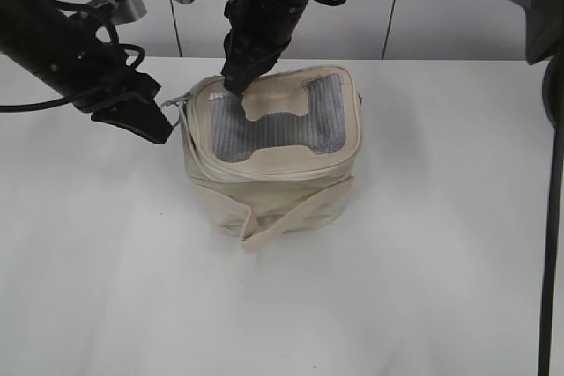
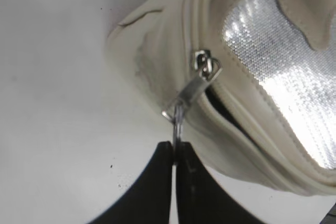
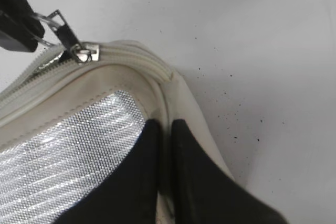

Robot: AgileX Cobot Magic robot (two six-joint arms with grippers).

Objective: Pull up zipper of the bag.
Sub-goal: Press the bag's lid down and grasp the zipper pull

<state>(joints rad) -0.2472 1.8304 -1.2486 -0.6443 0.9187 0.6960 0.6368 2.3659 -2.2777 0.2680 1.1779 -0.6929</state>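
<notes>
Your zipper (image 2: 247, 116) runs around the lid rim of the bag (image 1: 273, 191), and near the bag's left rear corner it gapes a little, showing a dark slit just past the silver slider (image 2: 203, 65). From that slider a flat metal tab hangs out to a thin ring pull (image 2: 177, 121). Your left gripper (image 2: 175, 148) has its two black fingers pressed together on that ring, pinching it at the very tips. In the exterior view the same gripper sits just off the bag's left upper edge.

The bag itself stands upright on the white table (image 1: 423, 288), about mid-table, its grey mesh top panel (image 1: 264, 129) facing up with cream patches at its rear and front edges. The wide cream strap (image 1: 295, 217) slants down the front face.

Your right gripper (image 3: 167, 129) comes down from above onto the lid's rear left part, jaws nearly together, tips resting on the cream border beside the mesh. It pinches the rim fabric.
</notes>
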